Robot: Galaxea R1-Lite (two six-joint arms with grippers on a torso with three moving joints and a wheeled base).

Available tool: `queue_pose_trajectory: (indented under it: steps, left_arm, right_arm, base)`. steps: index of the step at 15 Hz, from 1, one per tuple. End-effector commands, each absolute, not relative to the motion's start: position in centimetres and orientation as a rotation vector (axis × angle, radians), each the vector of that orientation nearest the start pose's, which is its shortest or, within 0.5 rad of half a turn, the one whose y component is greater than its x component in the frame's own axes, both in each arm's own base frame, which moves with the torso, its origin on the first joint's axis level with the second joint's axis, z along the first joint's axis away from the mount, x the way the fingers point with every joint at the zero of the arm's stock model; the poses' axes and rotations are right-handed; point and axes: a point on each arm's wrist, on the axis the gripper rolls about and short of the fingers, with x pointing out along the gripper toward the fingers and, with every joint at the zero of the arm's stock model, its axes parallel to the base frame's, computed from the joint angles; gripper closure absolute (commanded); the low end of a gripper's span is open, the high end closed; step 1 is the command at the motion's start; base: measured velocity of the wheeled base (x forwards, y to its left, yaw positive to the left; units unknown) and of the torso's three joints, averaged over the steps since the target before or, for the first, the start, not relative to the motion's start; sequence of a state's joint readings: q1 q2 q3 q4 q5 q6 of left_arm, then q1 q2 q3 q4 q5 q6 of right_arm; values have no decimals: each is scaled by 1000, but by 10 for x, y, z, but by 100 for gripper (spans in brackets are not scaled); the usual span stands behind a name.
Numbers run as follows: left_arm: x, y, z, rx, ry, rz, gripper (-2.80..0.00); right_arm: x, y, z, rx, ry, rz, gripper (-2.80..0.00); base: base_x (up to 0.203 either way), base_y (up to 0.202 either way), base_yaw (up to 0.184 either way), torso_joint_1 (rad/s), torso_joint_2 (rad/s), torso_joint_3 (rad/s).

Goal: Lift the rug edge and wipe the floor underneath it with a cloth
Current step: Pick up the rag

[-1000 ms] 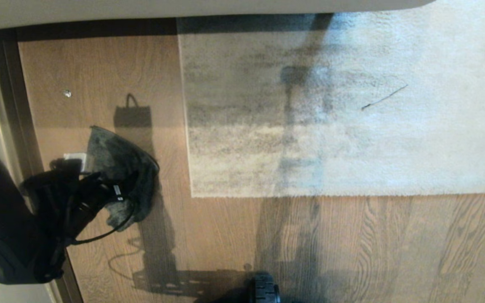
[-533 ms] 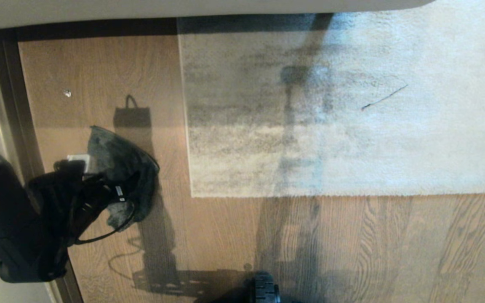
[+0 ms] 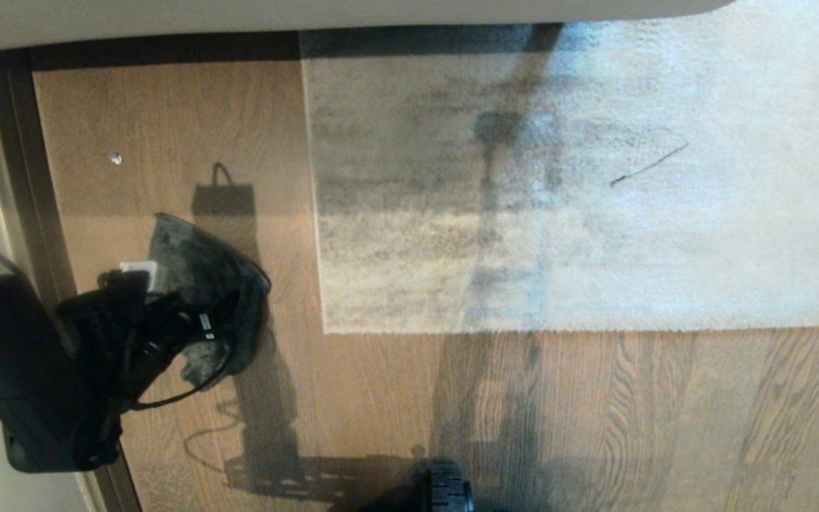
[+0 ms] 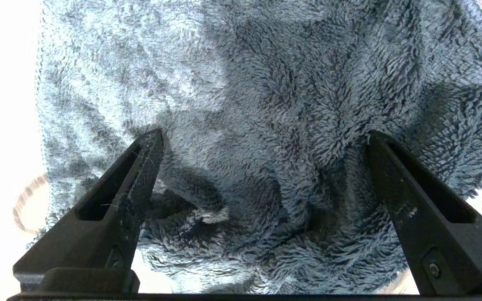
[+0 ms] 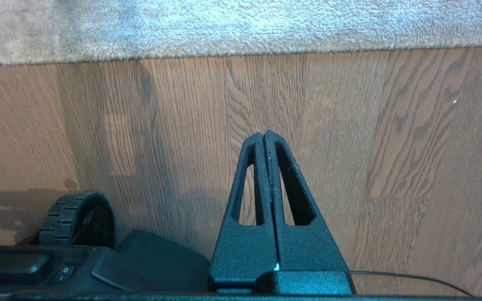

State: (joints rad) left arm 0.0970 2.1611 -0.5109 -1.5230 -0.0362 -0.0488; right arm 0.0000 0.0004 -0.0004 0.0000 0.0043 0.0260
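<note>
Warm, low sunlight rakes the floor [image 3: 381,398], casting long dark shadows of the robot over planks and rug [image 3: 594,235]. The head view is soft. Beside the wide jaws, the cloth [image 4: 266,125] stays sharp against blown-out white glare.

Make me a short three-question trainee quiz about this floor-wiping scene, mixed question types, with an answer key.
1. True or false: the left gripper has its fingers closed tight on the cloth.
2. Multiple choice: the rug edge is A) lifted off the floor, B) lying flat on the floor, C) folded back over itself.
3. Fill in: the right gripper hangs over bare ____, with its fingers pressed together.

Key
1. False: the fingers stand wide apart, pushed down into the cloth on either side of a bunched fold.
2. B.
3. Floor; it holds nothing and sits near the robot's wheel.
</note>
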Motion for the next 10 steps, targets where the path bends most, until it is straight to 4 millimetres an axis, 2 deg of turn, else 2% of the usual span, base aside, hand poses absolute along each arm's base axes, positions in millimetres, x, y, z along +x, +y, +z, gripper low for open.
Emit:
queue_pose_trajectory:
  steps: [1, 4, 5, 10]
  left_arm:
    - [330, 31, 58, -55, 86, 62, -280]
    - [334, 33, 58, -54, 79, 65, -280]
    - [334, 33, 57, -54, 81, 65, 0]
    - [335, 33, 56, -55, 80, 66, 0]
  right_arm:
    - [-23, 0, 75, 26, 0, 5, 0]
    - [-23, 0, 75, 26, 0, 5, 0]
    - [-23, 0, 76, 26, -1, 5, 0]
    - [-23, 0, 76, 26, -1, 5, 0]
  base:
    - [0, 0, 0, 0, 0, 0]
    - [0, 0, 0, 0, 0, 0]
    - [0, 0, 0, 0, 0, 0]
    - [0, 0, 0, 0, 0, 0]
